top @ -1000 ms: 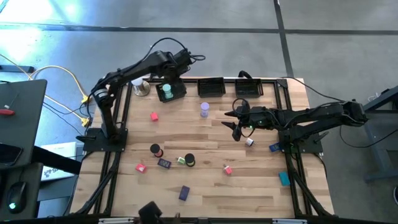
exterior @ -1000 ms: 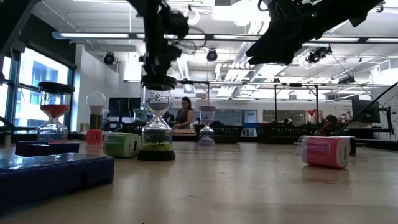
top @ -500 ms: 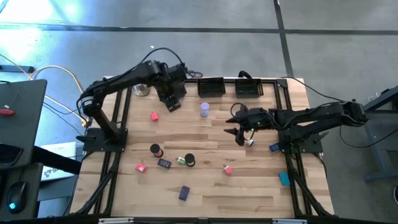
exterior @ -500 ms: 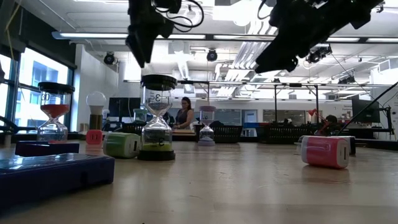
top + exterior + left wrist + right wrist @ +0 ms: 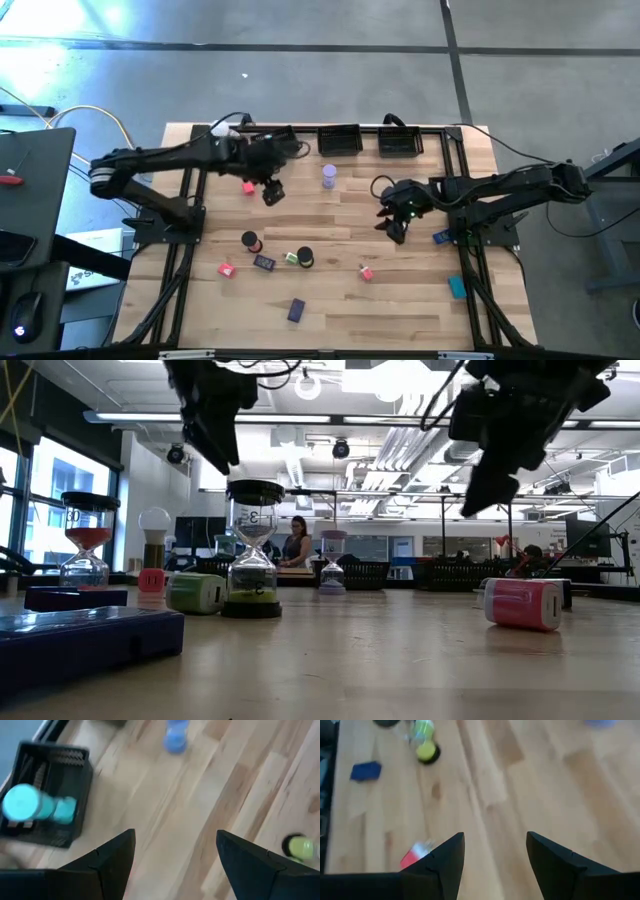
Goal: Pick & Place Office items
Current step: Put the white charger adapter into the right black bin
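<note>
1. Left gripper (image 5: 271, 190), jaws apart and empty, hangs upper-centre-left in the high view.
2. Right gripper (image 5: 393, 228), likewise parted and empty, sits centre-right.
3. Office items: small hourglasses (image 5: 303, 258) and coloured blocks (image 5: 296, 311) scattered lower-centre.

Three black trays (image 5: 339, 139) (mesh, probably) at the table's (image 5: 420, 300) far edge; a person (image 5: 297, 542) beyond.

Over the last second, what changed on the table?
The left gripper, open and empty, swung off the back-left black mesh tray, leaving the teal hourglass timer in it, and now hangs over bare wood near the pink block. The right gripper, open, drifted toward the near-right. The lilac hourglass timer and the other items stayed put.
</note>
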### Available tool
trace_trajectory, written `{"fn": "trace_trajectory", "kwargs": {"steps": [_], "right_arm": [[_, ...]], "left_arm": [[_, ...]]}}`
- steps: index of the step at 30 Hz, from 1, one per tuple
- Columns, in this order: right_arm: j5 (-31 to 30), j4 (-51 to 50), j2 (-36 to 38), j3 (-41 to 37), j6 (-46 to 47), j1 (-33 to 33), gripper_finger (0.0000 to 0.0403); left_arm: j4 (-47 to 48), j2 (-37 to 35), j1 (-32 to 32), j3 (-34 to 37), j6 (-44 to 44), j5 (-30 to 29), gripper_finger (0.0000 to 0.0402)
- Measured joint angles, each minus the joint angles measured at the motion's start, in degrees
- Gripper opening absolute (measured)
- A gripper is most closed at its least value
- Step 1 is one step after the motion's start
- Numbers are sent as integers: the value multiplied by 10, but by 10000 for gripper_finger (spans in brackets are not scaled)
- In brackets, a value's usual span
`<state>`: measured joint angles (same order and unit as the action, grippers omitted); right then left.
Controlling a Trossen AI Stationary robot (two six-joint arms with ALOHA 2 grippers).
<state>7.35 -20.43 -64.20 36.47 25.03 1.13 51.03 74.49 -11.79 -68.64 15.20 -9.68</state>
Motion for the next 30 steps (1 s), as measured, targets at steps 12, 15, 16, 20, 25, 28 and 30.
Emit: {"fn": "trace_trajectory", "kwargs": {"steps": [12, 15, 16, 20, 25, 28, 30], "right_arm": [[17, -185, 0, 0, 141, 0, 201], [-13, -225, 0, 0, 161, 0, 201], [-21, -230, 0, 0, 163, 0, 201], [-45, -231, 0, 0, 166, 0, 201], [-54, -239, 0, 0, 127, 0, 201], [-60, -244, 0, 0, 127, 0, 201], [-60, -245, 0, 0, 127, 0, 201]], "left_arm": [[-269, -43, 49, 160, -37, -11, 271], [-312, -42, 57, 168, -70, -11, 271], [-322, -42, 59, 168, -83, -11, 271], [-327, -43, 67, 168, -116, -11, 271], [-328, -34, 67, 168, -105, -10, 271], [-351, -30, 70, 168, -109, 12, 271], [-358, -29, 71, 168, -115, 34, 271]]}}
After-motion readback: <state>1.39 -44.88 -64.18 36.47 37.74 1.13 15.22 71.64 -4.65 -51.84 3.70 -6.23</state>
